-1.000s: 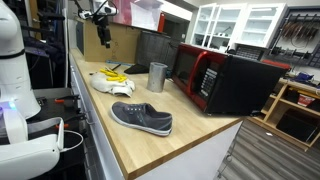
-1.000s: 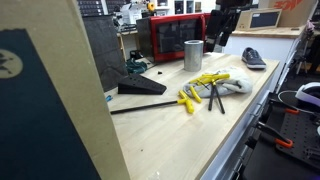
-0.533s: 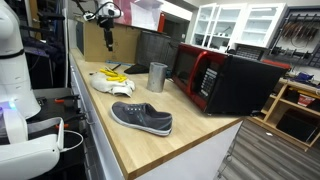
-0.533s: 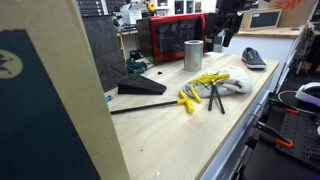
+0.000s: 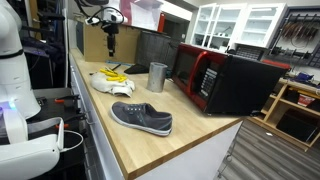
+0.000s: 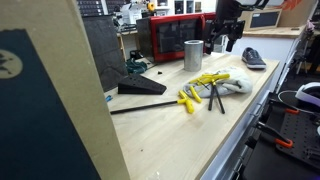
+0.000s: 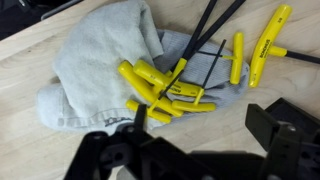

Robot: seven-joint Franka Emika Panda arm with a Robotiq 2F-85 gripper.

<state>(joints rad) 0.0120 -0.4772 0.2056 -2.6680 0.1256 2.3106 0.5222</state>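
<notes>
A crumpled grey cloth (image 7: 95,65) lies on the wooden bench, with several yellow-handled hex keys (image 7: 160,88) piled on it and beside it. In the wrist view my gripper (image 7: 205,135) hangs above the bench just beside this pile, its dark fingers (image 7: 275,125) wide apart and nothing between them. In both exterior views the gripper (image 5: 111,48) (image 6: 223,42) is high over the cloth and keys (image 5: 108,80) (image 6: 205,90), open and touching nothing.
A metal cup (image 5: 157,77) (image 6: 193,54) stands near the red microwave (image 5: 215,78) (image 6: 175,35). A grey shoe (image 5: 141,117) (image 6: 253,58) lies nearer the bench end. A black wedge (image 6: 140,85) and a long rod (image 6: 140,105) lie past the keys.
The gripper has drifted slightly sideways above the cloth and keys, staying open. Nothing on the bench has moved.
</notes>
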